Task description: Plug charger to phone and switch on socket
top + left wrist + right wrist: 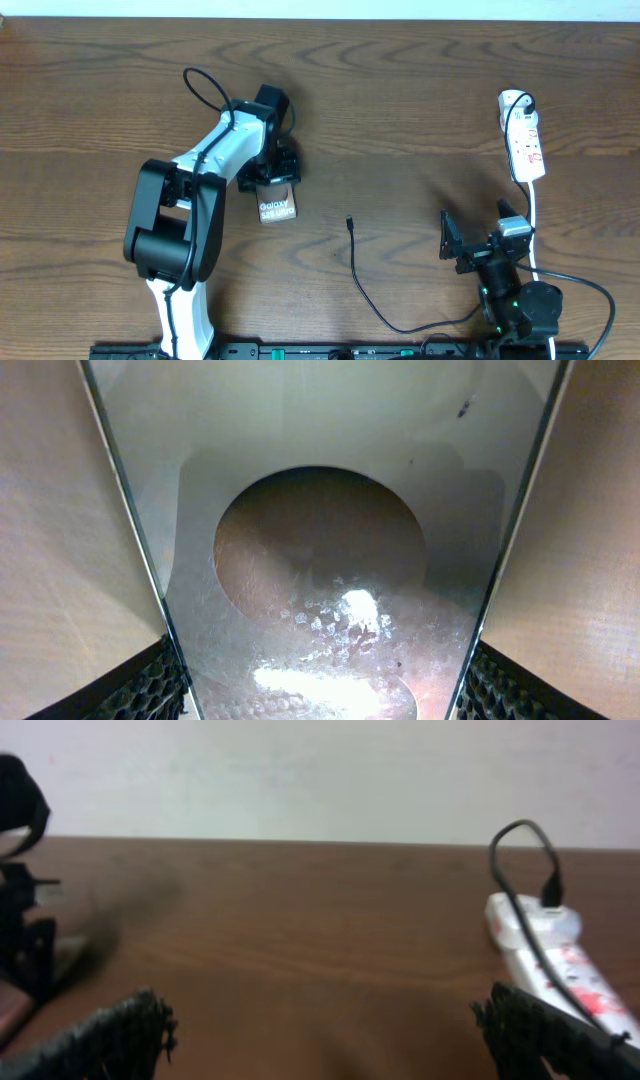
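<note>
On the left half of the brown wooden counter (400,90), my left fingers (145,688) are closed on the flat bronze-grey phone slab with white "Galaxy" lettering (278,208). In the left wrist view the slab fills the gap, with both of its long edges meeting the pads. From overhead, its lettered end juts out towards the front edge.

My right fingers (130,1035) are spread wide and hold nothing. They are raised above the front right of the counter.

The thin long black charger cable (352,255) lies loose on the counter between the two arms. Its small black plug tip (349,222) lies to the right of the phone, near it but not touching. It is well apart from my right fingers, on their left.

The narrow white power strip with red markings (524,145) lies at the back right, beyond my right fingers, with a black plug in its far end.

Assessment: the phone is secured and the plugging step is in hand but not begun. The next move calls for my right fingers to reach left, pinch the cable just behind the tip and line it up with the phone's port. I cannot see the port. Whether the switch is on or off is too small to tell.
</note>
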{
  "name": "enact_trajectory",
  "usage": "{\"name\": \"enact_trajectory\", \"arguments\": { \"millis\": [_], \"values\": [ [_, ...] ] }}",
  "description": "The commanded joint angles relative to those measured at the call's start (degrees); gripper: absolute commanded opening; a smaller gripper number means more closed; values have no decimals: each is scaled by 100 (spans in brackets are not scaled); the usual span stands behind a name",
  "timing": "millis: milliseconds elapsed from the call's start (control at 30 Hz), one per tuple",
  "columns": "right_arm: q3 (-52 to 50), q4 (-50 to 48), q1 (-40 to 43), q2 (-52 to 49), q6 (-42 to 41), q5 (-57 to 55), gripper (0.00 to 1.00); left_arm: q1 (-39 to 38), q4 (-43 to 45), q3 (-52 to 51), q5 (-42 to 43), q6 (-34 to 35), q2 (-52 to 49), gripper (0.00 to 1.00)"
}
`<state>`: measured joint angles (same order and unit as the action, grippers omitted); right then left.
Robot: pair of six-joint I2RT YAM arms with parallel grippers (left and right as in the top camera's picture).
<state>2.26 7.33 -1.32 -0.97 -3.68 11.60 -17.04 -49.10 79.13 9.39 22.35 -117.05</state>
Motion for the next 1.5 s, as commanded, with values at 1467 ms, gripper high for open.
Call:
{"name": "enact_trajectory", "arguments": {
  "millis": [1467],
  "values": [
    [4638,715,-2573,-7952,-2448,1886,83,-144,-223,-129,2214,-710,1338,69]
  ]
}}
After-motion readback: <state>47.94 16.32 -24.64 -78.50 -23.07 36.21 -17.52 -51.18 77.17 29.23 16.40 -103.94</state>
